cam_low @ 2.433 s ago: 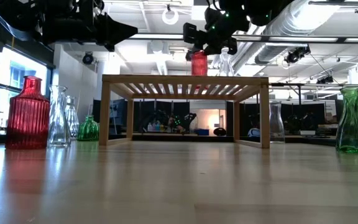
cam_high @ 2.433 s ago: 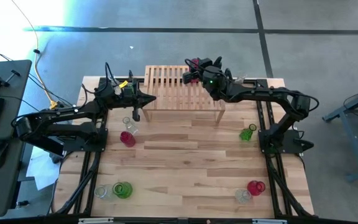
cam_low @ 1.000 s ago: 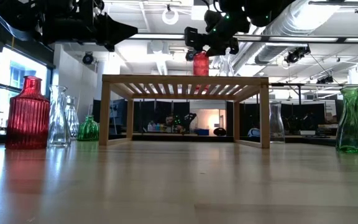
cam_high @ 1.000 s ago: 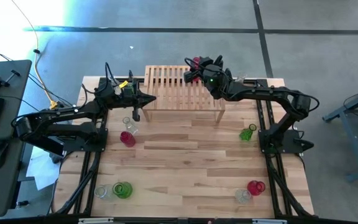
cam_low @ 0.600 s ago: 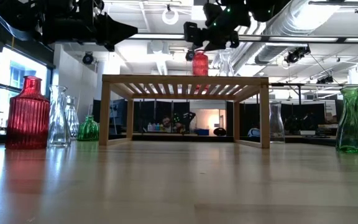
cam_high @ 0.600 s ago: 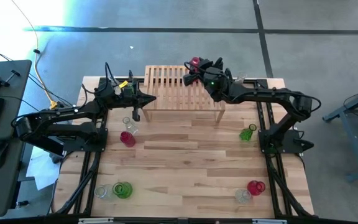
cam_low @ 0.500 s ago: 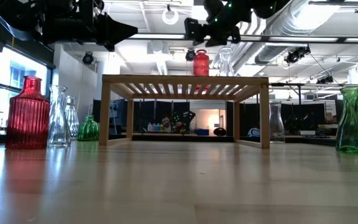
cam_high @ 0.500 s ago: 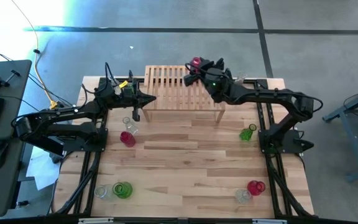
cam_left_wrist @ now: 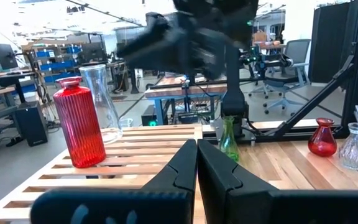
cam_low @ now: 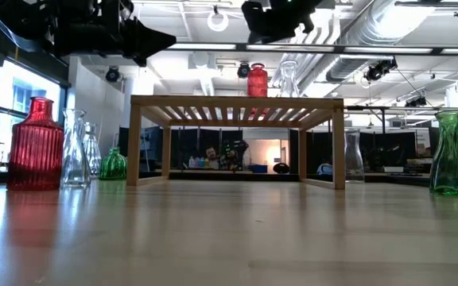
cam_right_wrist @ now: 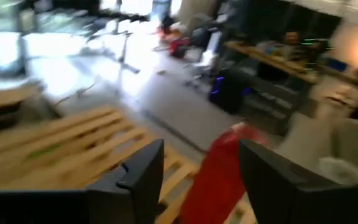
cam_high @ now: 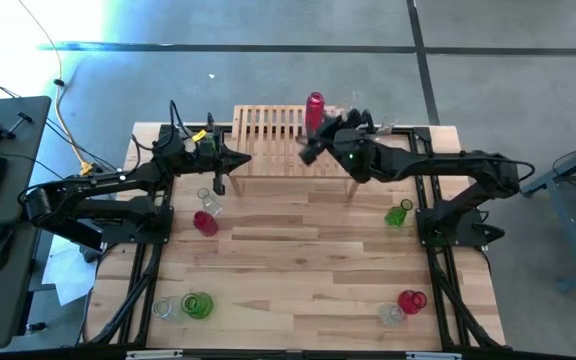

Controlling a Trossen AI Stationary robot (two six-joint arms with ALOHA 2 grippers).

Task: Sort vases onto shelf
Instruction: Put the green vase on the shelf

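The red ribbed vase (cam_high: pixel 315 108) (cam_low: pixel 256 80) (cam_left_wrist: pixel 79 124) stands upright on its base on the far part of the shelf's slatted top (cam_high: pixel 273 138) (cam_low: pixel 213 101). A clear vase (cam_low: pixel 287 78) (cam_left_wrist: pixel 101 102) stands beside it. My right gripper (cam_high: pixel 309 152) (cam_right_wrist: pixel 201 180) is open, up in the air on the near side of the red vase (cam_right_wrist: pixel 219 177), touching nothing. My left gripper (cam_high: pixel 240 158) (cam_left_wrist: pixel 196 163) is shut and hovers at the shelf's left end.
More vases stand on the table: a red (cam_high: pixel 205 222) and a clear one (cam_high: pixel 208 200) at the left, a green one (cam_high: pixel 400 214) at the right, a green and clear pair (cam_high: pixel 197 305) near left, and a red and clear pair (cam_high: pixel 408 303) near right. The table's middle is bare planks.
My right gripper has set the red vase down on the shelf, let go of it, then risen and drawn back toward the table's near edge. The vase stays upright beside the clear one.
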